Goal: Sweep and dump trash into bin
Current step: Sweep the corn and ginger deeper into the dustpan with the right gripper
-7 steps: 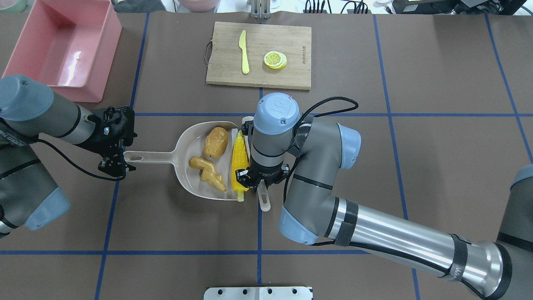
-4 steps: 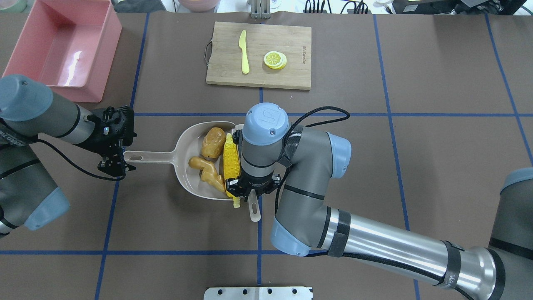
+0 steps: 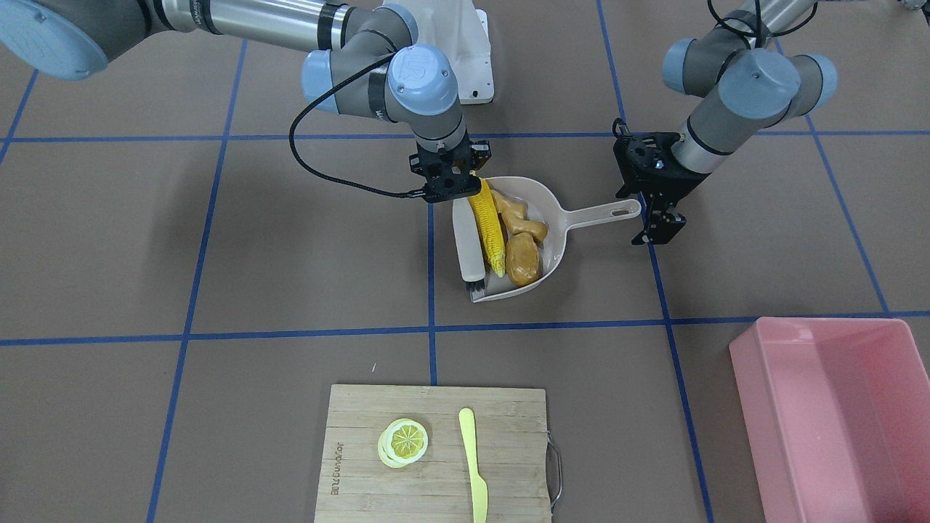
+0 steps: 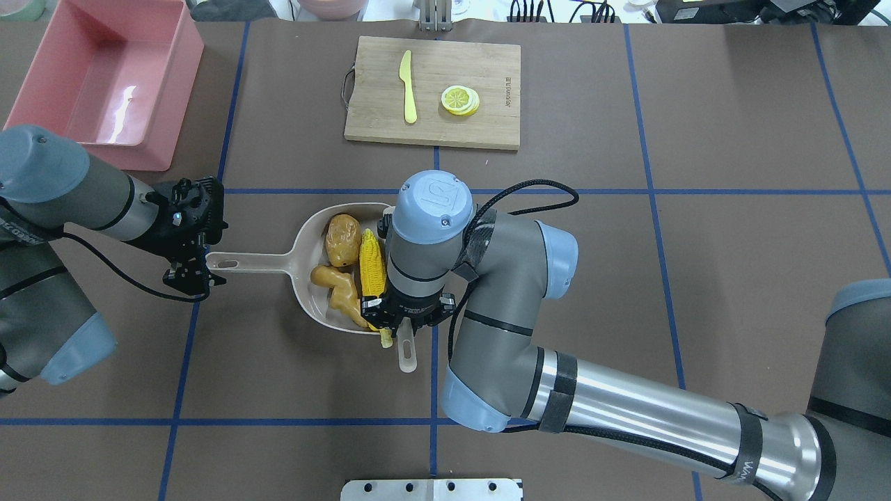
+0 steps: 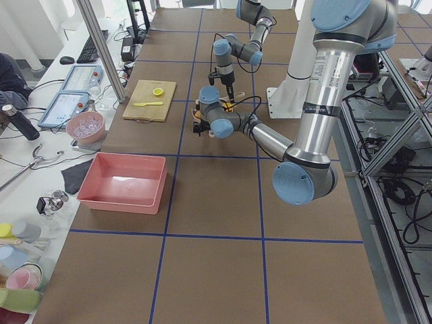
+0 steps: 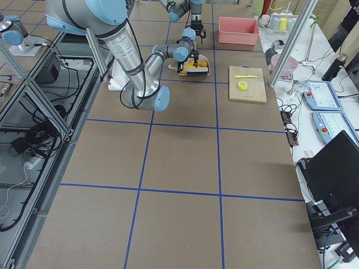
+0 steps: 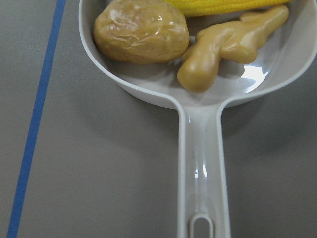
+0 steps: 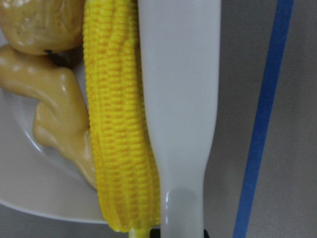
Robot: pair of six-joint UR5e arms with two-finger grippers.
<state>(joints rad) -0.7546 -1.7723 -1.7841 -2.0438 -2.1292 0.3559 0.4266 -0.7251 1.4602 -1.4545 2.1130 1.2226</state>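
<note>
A beige dustpan (image 4: 257,263) lies mid-table with its mouth toward my right arm. In it lie the orange-brown potato (image 4: 342,240), the tan ginger root (image 4: 337,289) and the yellow corn cob (image 4: 372,264). My right gripper (image 4: 397,323) is shut on a white brush (image 3: 468,247) that presses along the corn's outer side (image 8: 116,124). My left gripper (image 4: 191,278) is open at the end of the dustpan handle (image 7: 203,163). The pink bin (image 4: 182,83) stands empty at the far left corner, apart from both grippers.
A wooden cutting board (image 4: 487,129) with a yellow knife (image 4: 407,87) and lemon slices (image 4: 459,99) lies at the far middle. My right arm's elbow reaches over the table to the right of the dustpan. A metal plate (image 4: 431,489) sits at the near edge.
My right gripper has moved left with the brush and pushed the corn further into the dustpan. The potato and ginger have been crowded toward the handle. My left arm and the dustpan have stayed still.
</note>
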